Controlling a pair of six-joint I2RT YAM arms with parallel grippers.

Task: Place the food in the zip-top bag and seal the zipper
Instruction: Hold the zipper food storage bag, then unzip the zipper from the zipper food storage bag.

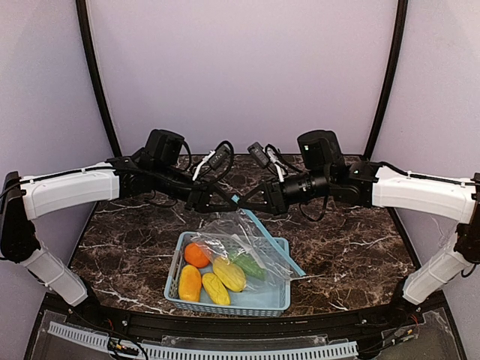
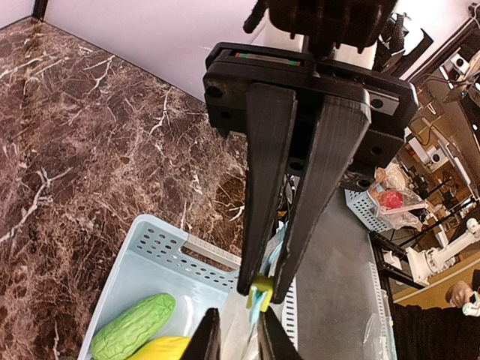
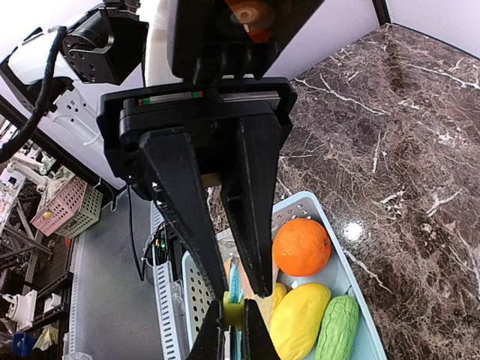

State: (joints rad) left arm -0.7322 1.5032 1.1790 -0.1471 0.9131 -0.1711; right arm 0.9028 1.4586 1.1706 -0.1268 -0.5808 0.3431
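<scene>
While I hold the zipper [image 1: 274,240] up by its top end, only my left gripper squeezes it, with my right fingers apart around almost the same spot, above the back of the basket [image 1: 174,271]. My left gripper [image 2: 261,287] is closed on the thin blue strip, with a little yellow-green bit showing at its tips. My right gripper [image 3: 240,294] is partly open around the strip, just beside it. The bag [image 1: 240,241] hangs down from there and lies over the basket, and the strip runs down to the basket's right corner. The orange [image 1: 196,255], the three yellow fruits [image 1: 229,274] and the green pod [image 1: 251,265] sit in the basket, under or beside the plastic. I cannot tell if they are really inside the bag. I think the big danger is a slip: the strip is thin and smooth, so a fast sideways pull may slide it out of the pinch. My fingertips are so near each other that they could bump when one moves. If I lift too hard, the bag could drag on the basket wall and spill food from its mouth. The table [image 1: 127,232] has open room to the left and right of the basket, so each arm can swing out that way. The basket sits near the front edge, so I would not push anything forward.
</scene>
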